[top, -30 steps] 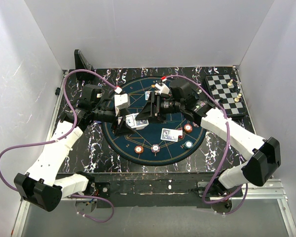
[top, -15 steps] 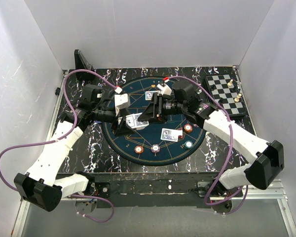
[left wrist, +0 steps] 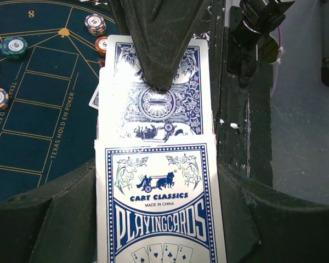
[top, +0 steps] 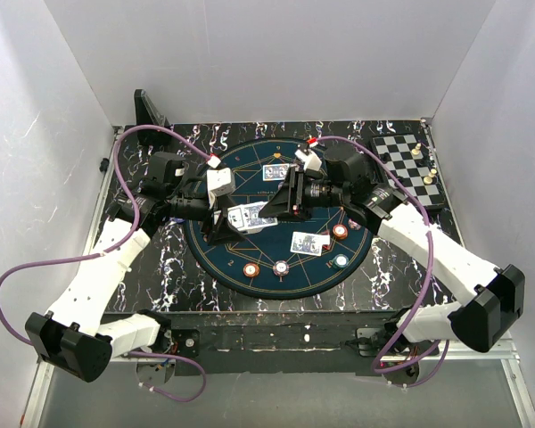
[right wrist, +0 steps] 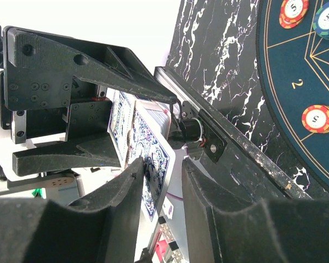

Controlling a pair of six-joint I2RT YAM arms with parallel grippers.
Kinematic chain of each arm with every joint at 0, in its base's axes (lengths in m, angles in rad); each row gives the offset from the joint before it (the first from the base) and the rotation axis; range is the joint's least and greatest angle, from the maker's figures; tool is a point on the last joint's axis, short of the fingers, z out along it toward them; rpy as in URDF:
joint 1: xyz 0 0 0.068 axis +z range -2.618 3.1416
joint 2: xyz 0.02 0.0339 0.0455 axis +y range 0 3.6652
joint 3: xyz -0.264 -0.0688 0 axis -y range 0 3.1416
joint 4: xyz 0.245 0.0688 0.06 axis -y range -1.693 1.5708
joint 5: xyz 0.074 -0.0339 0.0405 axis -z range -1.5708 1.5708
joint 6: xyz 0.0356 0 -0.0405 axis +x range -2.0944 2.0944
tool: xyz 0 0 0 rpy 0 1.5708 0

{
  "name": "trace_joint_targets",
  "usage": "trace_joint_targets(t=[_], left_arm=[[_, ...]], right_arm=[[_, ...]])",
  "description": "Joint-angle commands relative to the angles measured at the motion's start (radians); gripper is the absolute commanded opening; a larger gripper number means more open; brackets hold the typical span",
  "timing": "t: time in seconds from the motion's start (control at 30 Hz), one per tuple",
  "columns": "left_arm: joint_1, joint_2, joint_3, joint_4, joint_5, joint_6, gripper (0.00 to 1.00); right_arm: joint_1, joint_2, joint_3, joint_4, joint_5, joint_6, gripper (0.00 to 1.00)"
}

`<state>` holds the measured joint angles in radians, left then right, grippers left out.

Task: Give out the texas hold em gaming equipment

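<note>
My right jaws have drawn rightward, narrowing round a card (right wrist: 153, 159) (pinched or not, I cannot tell) from the pack (left wrist: 162, 219) my left jaws clamp; chips (top: 281, 267) laid, dealing looks unfinished.

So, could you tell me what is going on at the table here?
The left gripper is shut on a pack of playing cards, holding it above the round blue mat. The right gripper has its jaws either side of a blue-backed card sticking out of the pack, not yet clamped. Two cards and several poker chips already lie on the mat.
</note>
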<state>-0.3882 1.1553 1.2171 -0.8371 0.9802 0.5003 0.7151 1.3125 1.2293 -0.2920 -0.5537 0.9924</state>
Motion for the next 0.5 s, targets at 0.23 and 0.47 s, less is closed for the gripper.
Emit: trace_joint_targets(t=[0.23,0.47], left_arm=[[0.005,-0.028,0.018,0.024,0.035,0.001,0.37],[0.005,-0.028,0.018,0.024,0.029,0.000,0.38]], right_arm=[[-0.052,-0.082,-0.016,-0.058,-0.003,-0.028,0.39],[-0.089,-0.133,-0.062,-0.055,-0.020,-0.023,0.34]])
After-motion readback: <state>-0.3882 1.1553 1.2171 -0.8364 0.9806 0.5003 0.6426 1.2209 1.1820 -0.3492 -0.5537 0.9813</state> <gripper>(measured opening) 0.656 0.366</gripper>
